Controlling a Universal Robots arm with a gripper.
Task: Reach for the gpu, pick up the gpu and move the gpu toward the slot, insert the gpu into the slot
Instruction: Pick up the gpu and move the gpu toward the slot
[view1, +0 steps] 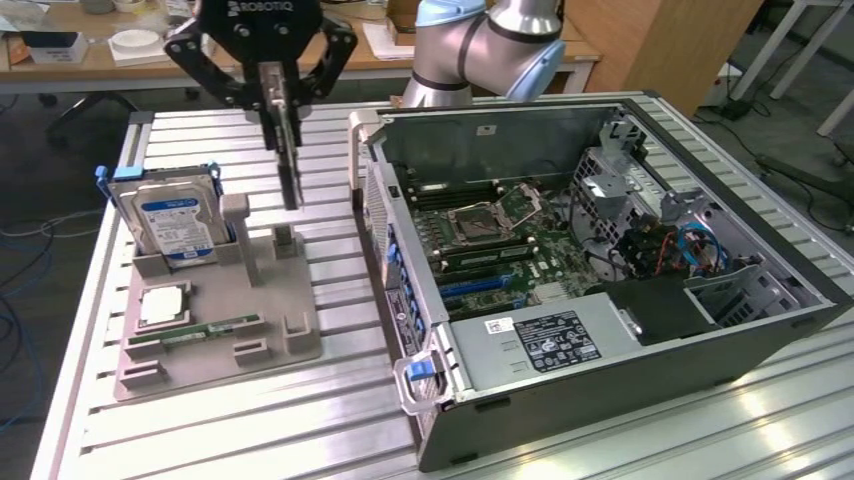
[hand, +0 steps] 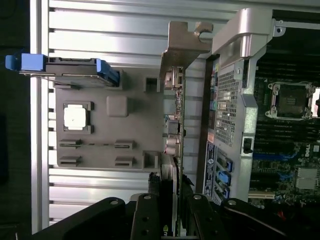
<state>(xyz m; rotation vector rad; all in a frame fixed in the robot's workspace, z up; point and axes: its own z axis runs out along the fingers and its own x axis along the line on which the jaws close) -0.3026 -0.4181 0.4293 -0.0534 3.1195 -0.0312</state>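
My gripper (view1: 276, 105) is shut on the gpu (view1: 288, 165), a thin dark card that hangs upright, edge-on, high above the table by the edge of the grey holder tray (view1: 287, 310). In the wrist view the gpu (hand: 177, 125) runs away from my fingers (hand: 149, 215), with its silvery bracket (hand: 184, 42) at the far end, beside the rear panel of the open computer case (hand: 232, 105). The blue expansion slots (view1: 474, 290) lie on the motherboard inside the case (view1: 587, 400), to the exterior view's right of the card.
The holder tray also carries a blue-labelled hard drive (view1: 167, 215) standing upright, a square processor chip (view1: 160, 303) and a green memory stick (view1: 194, 332). The case's white handle (view1: 358, 150) stands close to the hanging card. Behind the ribbed metal table (view1: 200, 440) are desks.
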